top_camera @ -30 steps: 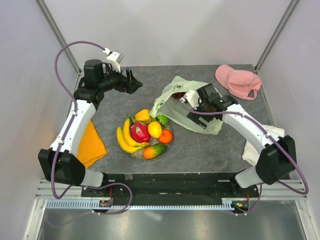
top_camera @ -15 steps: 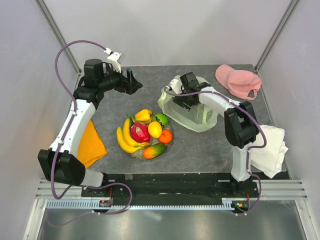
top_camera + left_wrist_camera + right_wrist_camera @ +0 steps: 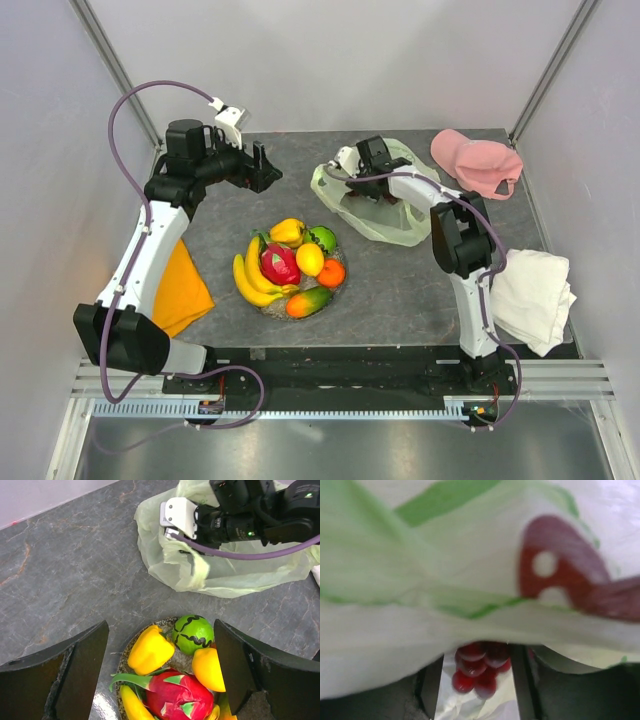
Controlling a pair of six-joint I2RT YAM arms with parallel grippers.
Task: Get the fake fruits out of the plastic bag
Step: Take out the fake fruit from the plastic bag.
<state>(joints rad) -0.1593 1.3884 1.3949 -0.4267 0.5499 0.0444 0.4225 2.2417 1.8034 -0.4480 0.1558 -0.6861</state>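
The plastic bag [image 3: 400, 222] lies crumpled at the back right of the table; it also shows in the left wrist view [image 3: 235, 577]. My right gripper [image 3: 365, 188] is inside it. In the right wrist view bag film [image 3: 420, 570] covers most of the frame, and the gripper [image 3: 477, 652] is closing on dark red grapes [image 3: 480, 672] between its fingers [image 3: 427, 690]. The other fake fruits sit on a speckled plate [image 3: 272, 309]: banana [image 3: 247, 282], dragon fruit [image 3: 280, 264], orange [image 3: 331, 273], mango [image 3: 307, 301], green fruit [image 3: 193, 633]. My left gripper [image 3: 268, 165] is open and empty, high above the plate [image 3: 160, 625].
A pink cap [image 3: 478, 160] lies at the back right corner. A white folded cloth [image 3: 535, 290] lies at the right edge and an orange cloth [image 3: 180, 280] at the left edge. Frame posts stand at the back corners.
My right arm swung toward the back left and stretched out, and the bag shifted toward the back with it and flattened. The left arm barely moved.
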